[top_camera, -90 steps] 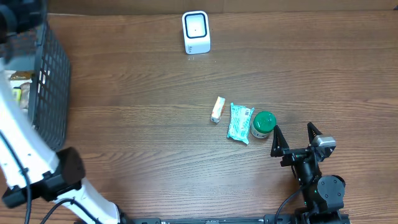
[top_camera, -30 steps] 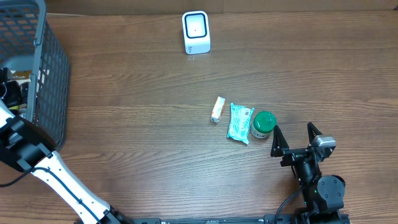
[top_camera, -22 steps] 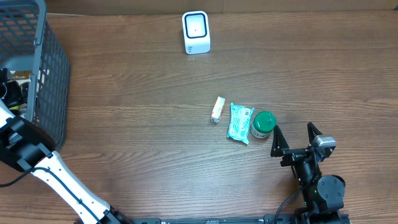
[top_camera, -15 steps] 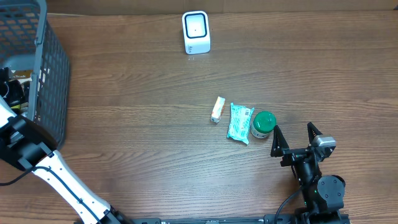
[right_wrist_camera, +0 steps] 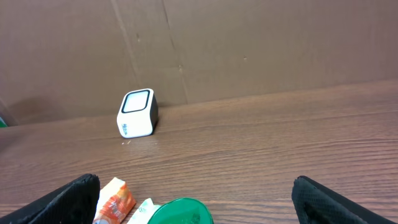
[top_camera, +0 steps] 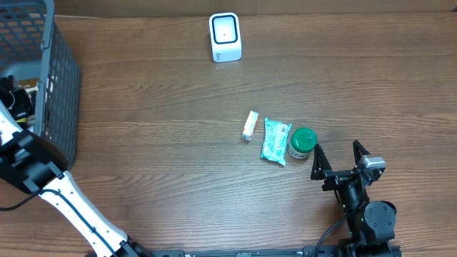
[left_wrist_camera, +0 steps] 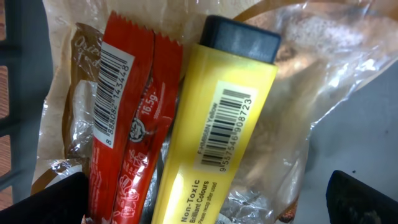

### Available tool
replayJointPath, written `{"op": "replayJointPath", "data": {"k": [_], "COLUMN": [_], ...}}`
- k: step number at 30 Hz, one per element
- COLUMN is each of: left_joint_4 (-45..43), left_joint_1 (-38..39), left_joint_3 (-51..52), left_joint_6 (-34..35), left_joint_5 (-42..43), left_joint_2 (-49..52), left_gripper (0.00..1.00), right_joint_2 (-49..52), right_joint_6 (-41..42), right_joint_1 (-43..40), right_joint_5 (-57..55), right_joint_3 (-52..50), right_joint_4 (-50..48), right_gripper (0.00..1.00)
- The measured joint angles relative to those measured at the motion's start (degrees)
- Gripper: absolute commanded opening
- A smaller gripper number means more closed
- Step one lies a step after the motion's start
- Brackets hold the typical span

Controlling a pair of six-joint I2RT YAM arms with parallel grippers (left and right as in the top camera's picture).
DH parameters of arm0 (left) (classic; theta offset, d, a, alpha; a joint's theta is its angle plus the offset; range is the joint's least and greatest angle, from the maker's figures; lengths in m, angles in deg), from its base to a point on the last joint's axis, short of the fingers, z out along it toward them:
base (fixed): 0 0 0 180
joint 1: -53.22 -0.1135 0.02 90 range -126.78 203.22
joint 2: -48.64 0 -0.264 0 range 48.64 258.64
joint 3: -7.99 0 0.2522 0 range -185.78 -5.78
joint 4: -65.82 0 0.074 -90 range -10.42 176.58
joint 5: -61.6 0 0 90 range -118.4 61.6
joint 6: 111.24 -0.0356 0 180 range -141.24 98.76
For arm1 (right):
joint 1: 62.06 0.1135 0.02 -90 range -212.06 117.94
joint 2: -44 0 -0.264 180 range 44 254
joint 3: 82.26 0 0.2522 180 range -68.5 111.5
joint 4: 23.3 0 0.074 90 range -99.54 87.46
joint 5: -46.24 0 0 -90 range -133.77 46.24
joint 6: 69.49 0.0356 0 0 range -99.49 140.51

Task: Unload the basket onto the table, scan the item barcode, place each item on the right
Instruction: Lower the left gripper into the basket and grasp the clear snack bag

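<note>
The yellow tube (left_wrist_camera: pixel 211 130) lies in the basket (top_camera: pixel 53 93) at the table's (top_camera: pixel 157 143) left edge, barcode up, beside a red packet (left_wrist_camera: pixel 124 124) on crinkled plastic. The left gripper (left_wrist_camera: pixel 208 202) hangs over it with its jaws spread wide and nothing held. To my eye it should come straight down and close across the tube's body, clear of the label and the packet, so the code can face the white scanner (top_camera: pixel 225 37) at the far side. The right gripper (top_camera: pixel 336 153), also released and empty, waits by the green-lidded jar (top_camera: pixel 303 140). Against three seconds ago, the left arm has dropped down into the basket; the right arm and the jar have not moved.
</note>
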Motion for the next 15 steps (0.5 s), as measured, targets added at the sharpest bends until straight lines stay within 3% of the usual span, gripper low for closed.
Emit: {"op": "replayJointPath", "data": {"k": [15], "left_joint_4": [-3.5], "left_joint_1": [3.4], "left_joint_3": [4.0], "left_joint_6": [0.9], "left_joint_5": [1.0], "left_joint_2": [-0.3], "left_gripper": [1.0], "right_joint_2": [0.0], "right_joint_6": [0.0], "right_joint_1": [0.0], "right_joint_5": [0.0], "right_joint_3": [0.0], "right_joint_4": [0.0], "right_gripper": [1.0]}}
